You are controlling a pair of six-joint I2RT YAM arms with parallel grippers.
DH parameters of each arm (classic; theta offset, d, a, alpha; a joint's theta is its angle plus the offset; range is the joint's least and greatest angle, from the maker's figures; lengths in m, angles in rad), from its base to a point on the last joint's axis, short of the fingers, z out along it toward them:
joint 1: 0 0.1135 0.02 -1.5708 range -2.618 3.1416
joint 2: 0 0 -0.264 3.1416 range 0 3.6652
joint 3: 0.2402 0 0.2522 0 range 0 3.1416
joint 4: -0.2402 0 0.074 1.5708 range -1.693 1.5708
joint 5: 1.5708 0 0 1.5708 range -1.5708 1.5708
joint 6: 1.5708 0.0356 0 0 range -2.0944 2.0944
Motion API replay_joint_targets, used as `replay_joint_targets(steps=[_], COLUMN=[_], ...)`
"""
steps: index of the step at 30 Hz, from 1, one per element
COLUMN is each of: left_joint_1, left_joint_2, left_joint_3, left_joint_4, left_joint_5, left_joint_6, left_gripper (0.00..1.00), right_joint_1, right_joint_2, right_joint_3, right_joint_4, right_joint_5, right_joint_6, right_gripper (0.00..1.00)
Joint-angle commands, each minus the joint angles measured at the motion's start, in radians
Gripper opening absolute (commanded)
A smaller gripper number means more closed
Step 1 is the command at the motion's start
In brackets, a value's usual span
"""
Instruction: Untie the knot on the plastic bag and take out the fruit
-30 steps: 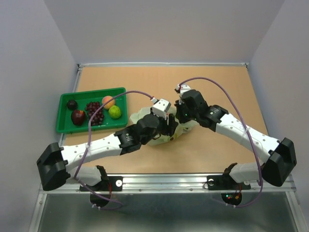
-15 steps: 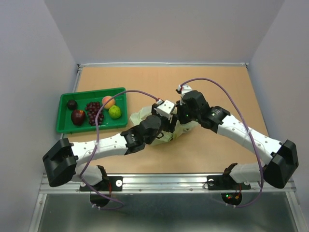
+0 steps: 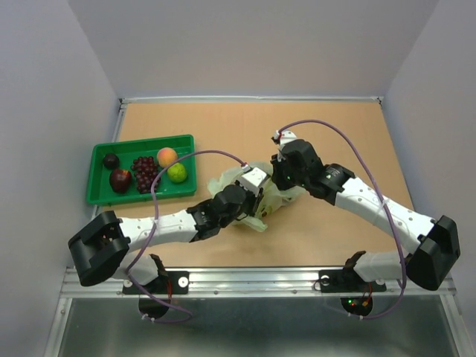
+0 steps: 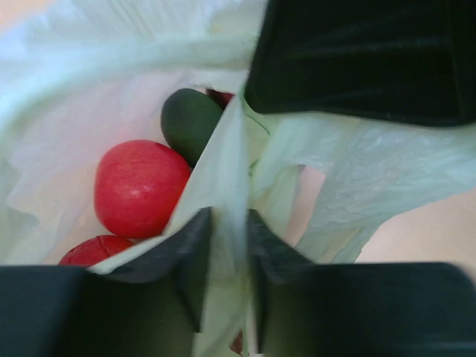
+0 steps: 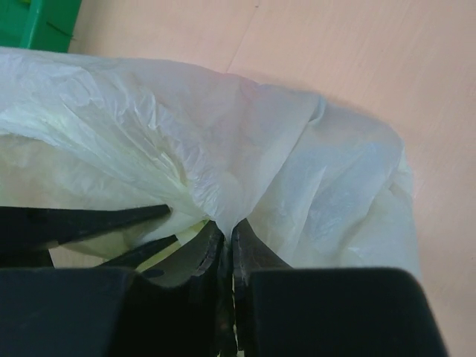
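Top external view has the plastic bag (image 3: 220, 183) lying crumpled at the middle of the table (image 3: 335, 134), just right of the green tray (image 3: 100, 198). Both arms meet over it, the left gripper (image 3: 256, 201) on its near side and the right gripper (image 3: 281, 183) on its far right side. Left wrist view shows the left gripper's fingers (image 4: 190, 253) closing around a thin upright fold of the bag. Past that fold, inside the bag, lie a red apple (image 4: 141, 187), a dark green avocado (image 4: 190, 123) touching it and a smaller red fruit (image 4: 93, 251) low at the left. Right wrist view shows the right gripper pinching a gathered pleat of the bag between closed fingers (image 5: 249, 253). In the tray lie purple grapes (image 3: 145, 172), a peach (image 3: 167, 156), a lime-green round fruit (image 3: 177, 172), a dark red fruit (image 3: 120, 180) and a small dark fruit (image 3: 111, 161).
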Motion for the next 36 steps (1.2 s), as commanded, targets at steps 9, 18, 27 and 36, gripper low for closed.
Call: replay_joint_targets(steps=[9,18,27,36], left_joint_1=[-0.017,-0.030,-0.075,-0.102], left_joint_2=[-0.113,-0.177,-0.249,-0.308], left_joint_3=[-0.101,-0.131,-0.298,-0.182], left_joint_4=[0.000,-0.098,-0.127,-0.155], left_joint_5=[0.119,0.130,0.167,0.118], left_joint_6=[-0.050,-0.162,-0.447,-0.426], left_gripper=[0.00,0.00,0.00,0.50], right_joint_1=[-0.003,-0.072,-0.342,-0.289], right_joint_2=[0.025,0.048,0.106,-0.052], right_joint_3=[0.035,0.035,0.092,0.046], right_joint_4=[0.114,0.121,0.185,0.199], right_joint_5=[0.022,0.227,0.212,-0.104], right_joint_6=[0.016,-0.015,0.057,0.003], right_gripper=[0.29,0.01,0.01,0.75])
